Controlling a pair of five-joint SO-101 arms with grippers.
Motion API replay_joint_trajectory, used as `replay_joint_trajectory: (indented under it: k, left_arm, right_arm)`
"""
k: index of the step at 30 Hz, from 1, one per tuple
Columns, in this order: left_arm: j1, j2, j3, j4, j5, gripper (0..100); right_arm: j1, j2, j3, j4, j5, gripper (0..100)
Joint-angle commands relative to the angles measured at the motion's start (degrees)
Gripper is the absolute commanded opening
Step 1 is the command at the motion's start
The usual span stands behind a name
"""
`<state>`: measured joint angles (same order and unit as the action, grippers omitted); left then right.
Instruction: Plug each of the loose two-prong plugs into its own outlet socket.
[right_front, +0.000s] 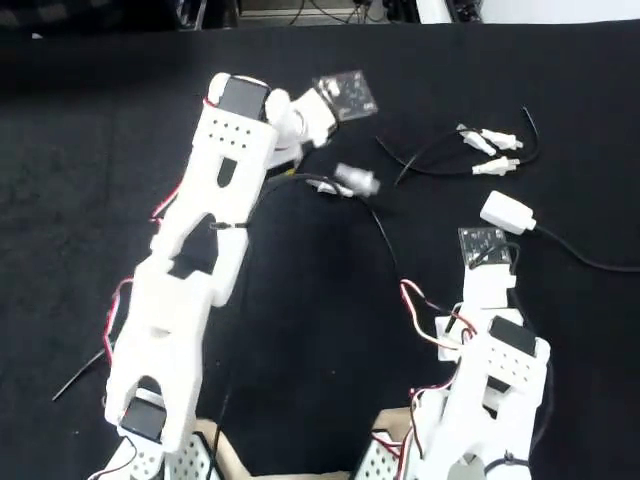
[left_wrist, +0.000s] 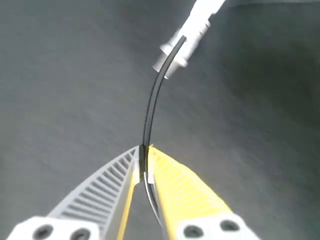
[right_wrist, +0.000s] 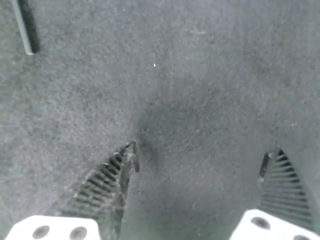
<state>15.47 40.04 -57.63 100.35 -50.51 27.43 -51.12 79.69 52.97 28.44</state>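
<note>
My left gripper (left_wrist: 144, 149) is shut on a thin black cable (left_wrist: 152, 105), a short way behind its white and silver plug (left_wrist: 184, 44). In the high view that plug (right_front: 357, 181) hangs just past the left arm's wrist, over the middle of the black cloth. A white socket block (right_front: 507, 213) with a thick black cord lies to the right. Three more small white plugs (right_front: 497, 139) (right_front: 496, 166) lie beyond the block on black leads. My right gripper (right_wrist: 200, 151) is open above bare cloth, nothing between its fingers, close to the socket block.
The held plug's cable (right_front: 385, 240) trails back toward the right arm's base. Red and white servo wires (right_front: 425, 310) loop beside that arm. A thin black rod (right_front: 80, 375) lies at the left. The black cloth (right_front: 90, 150) covers the table.
</note>
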Motion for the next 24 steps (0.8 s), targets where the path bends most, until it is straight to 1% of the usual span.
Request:
replay_joint_trajectory:
  k: [1,4,8,12,14,17,21,22,24]
  left_arm:
    - [0.57,-15.56,23.69,0.62,-3.78,3]
    - [1.10,-26.99,38.20,0.35,-7.82,3]
    - [0.75,-38.59,52.35,0.26,-8.70,3]
    - [-2.42,-45.63,65.63,0.26,-8.88,3]
    - [-4.53,-48.26,70.90,0.18,-9.49,3]
    - [-6.90,-50.73,79.52,-3.08,-13.19,3]
    - [-6.90,-51.69,89.80,-8.44,-13.89,3]
    - [-6.29,-51.69,91.30,-9.05,-13.80,5]
    - [-5.49,-51.78,92.79,-9.23,-13.63,11]
  right_arm:
    - [-1.14,-1.19,-0.13,-0.35,-0.35,37.8]
    - [-1.14,-1.19,0.13,-0.35,-0.35,37.8]
    - [-1.14,-1.19,0.13,-0.35,-0.35,37.8]
    - [-1.14,-1.19,0.13,-0.26,-0.35,37.8]
    - [-1.14,-1.19,0.13,-0.26,-0.35,37.8]
    - [-1.14,-1.19,0.13,-0.26,-0.35,37.8]
    - [-1.14,-1.19,0.22,-0.18,-0.35,37.8]
    - [-1.14,-1.19,0.22,-0.18,-0.35,37.8]
    - [-1.14,-1.19,0.22,-0.18,-0.35,37.8]
